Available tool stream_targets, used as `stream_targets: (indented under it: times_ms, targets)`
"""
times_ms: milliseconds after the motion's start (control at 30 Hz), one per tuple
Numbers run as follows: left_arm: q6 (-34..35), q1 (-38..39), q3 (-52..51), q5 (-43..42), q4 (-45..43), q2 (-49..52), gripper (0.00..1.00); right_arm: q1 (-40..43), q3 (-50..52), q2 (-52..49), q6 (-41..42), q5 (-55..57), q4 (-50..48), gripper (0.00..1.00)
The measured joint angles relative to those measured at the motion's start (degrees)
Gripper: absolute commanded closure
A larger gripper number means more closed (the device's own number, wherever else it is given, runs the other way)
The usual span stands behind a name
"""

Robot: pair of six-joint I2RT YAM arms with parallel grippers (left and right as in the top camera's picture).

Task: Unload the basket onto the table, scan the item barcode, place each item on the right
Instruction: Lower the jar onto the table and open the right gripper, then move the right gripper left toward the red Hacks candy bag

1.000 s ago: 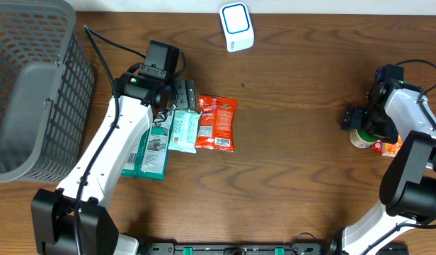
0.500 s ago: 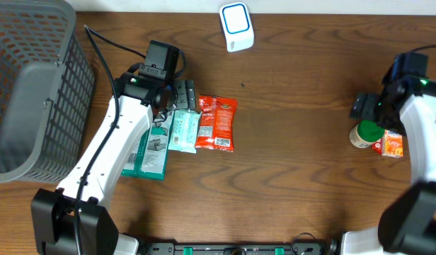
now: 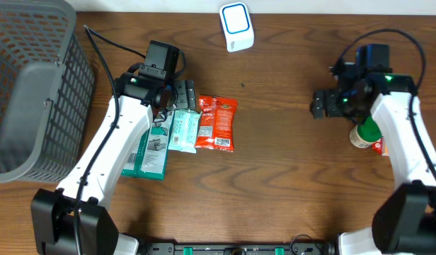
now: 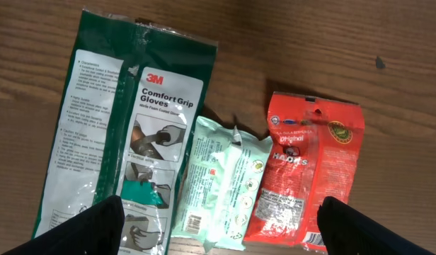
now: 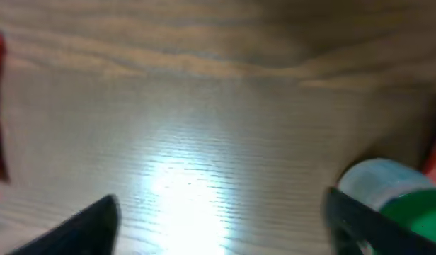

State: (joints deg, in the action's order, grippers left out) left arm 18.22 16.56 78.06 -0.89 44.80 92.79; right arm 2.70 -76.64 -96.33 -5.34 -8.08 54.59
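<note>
Blurry right-wrist view (perhaps motion), bright glare on table point(image 5: 182, 106)

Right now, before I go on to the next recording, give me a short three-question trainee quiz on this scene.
1. True or false: the red packet lies inside the grey basket.
2. What lies between the green gloves pack and the red packet? A) a pale green pack B) a mug C) a banana
3. Fill in: the left fingers stand ___, with nothing between them.
Key: 1 false; 2 A; 3 open.
</note>
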Motion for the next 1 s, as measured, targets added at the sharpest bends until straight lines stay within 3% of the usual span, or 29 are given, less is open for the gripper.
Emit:
stream_targets:
  times_ms: [67,100,400,1000]
  targets:
    - [0.0,0.0,0.0,0.0,0.0,0.0,0.12,0.04,0.0,-2.16,-0.61,0.17,-0.28,0.6]
    - [0.0,0.0,0.0,0.0,0.0,0.0,0.12,0.07,0.0,-3.39,-0.98,0.61,-0.42,0.63]
    - [0.0,0.0,0.0,0.0,0.0,0.0,0.12,1.81,0.42,-13.27,-1.44,6.62,-0.59,0.58]
    - [0.0,0.0,0.0,0.0,0.0,0.0,0.13,3.21,0.55,-13.66,-1.11,16.09,1.81,0.58]
